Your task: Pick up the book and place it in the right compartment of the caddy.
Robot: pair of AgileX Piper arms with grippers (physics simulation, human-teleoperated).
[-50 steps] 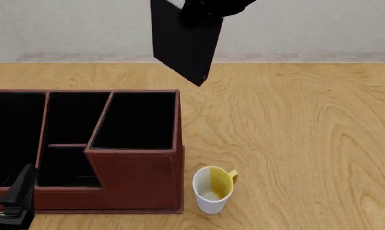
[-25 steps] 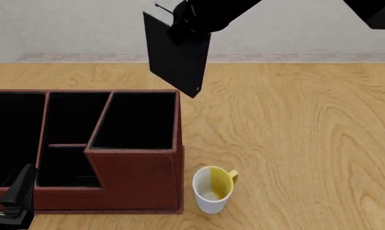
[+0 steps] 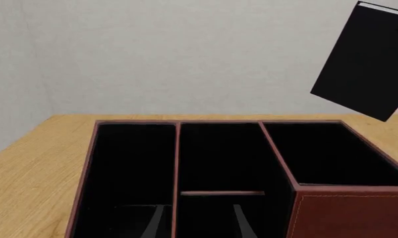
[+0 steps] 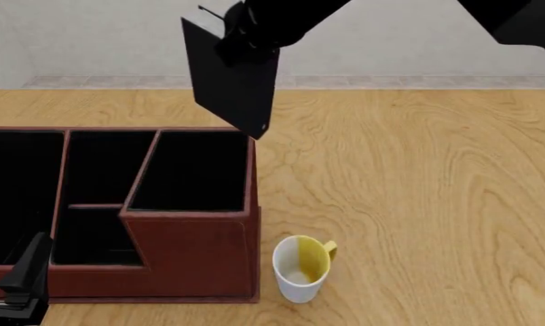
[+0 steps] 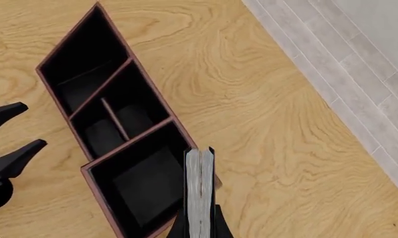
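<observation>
Wooden table (image 4: 417,176), pale wall (image 4: 417,41), tiled floor (image 5: 357,64).

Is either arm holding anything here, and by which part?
The right gripper holds the book by its upper end, jaws on the two covers; it hangs tilted above the caddy. The left gripper is open, holding nothing.

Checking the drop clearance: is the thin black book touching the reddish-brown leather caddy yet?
Apart. In the left wrist view the book hangs in the air, with bare tabletop showing between its lowest corner and the caddy rim.
</observation>
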